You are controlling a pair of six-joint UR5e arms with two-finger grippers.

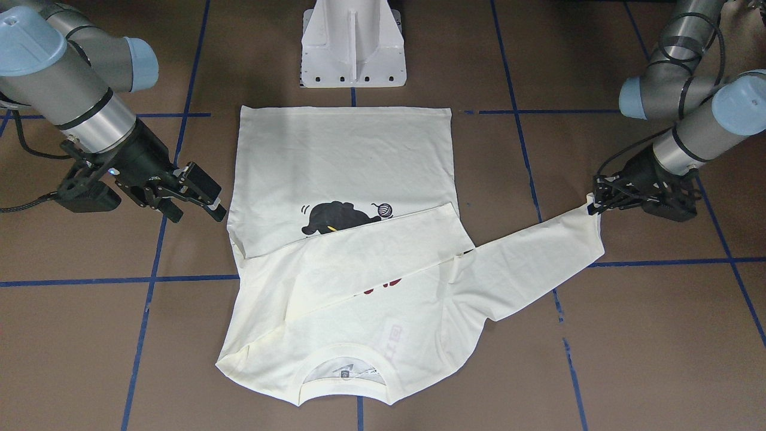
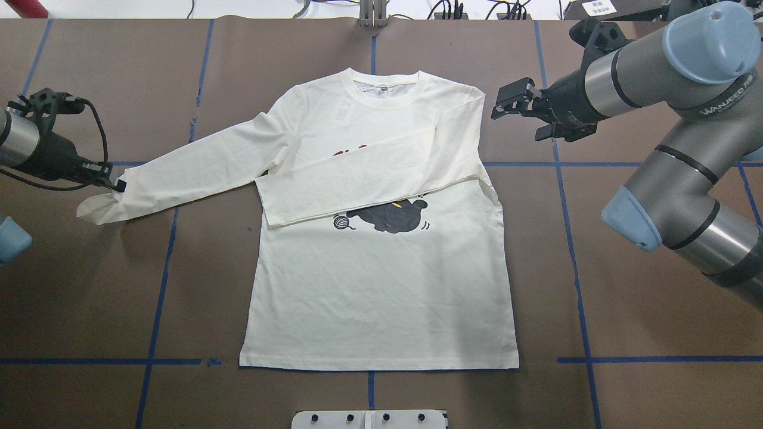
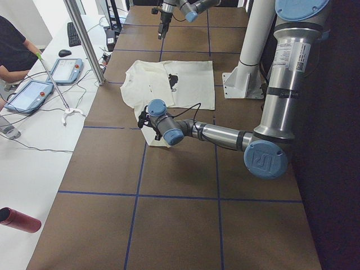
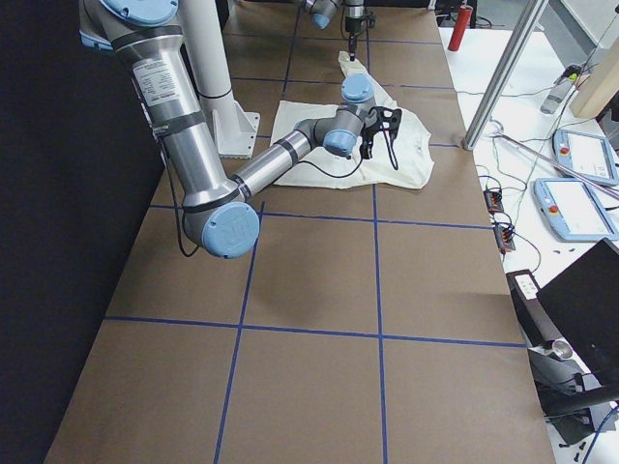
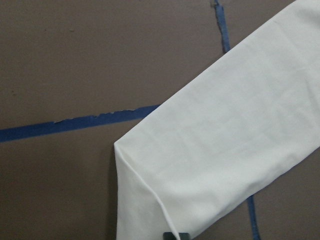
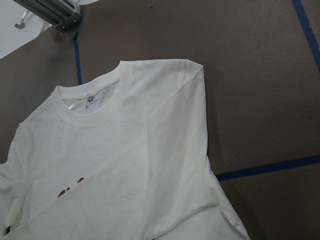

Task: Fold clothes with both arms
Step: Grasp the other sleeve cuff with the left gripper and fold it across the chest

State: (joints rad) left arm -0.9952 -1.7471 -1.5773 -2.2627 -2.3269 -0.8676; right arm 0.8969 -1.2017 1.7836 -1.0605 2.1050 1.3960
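"wanjeed" reads on the right arm (image 2: 679,167).

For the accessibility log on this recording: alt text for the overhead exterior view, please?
A cream long-sleeved T-shirt lies flat, print up, one sleeve folded across its chest above a black cat print. The left gripper pinches the other, outstretched sleeve near its cuff; the right gripper hangs open beside the opposite shoulder.

Bright, even light from above fills every view; the matte brown paper-covered table (image 2: 626,268) carries only soft, short shadows, one beside the cuff of the cream long-sleeved T-shirt (image 2: 381,286); its cloth nearly washes out in the left wrist view; both side views darken to black along the robot's edge; wrist views look slightly soft.
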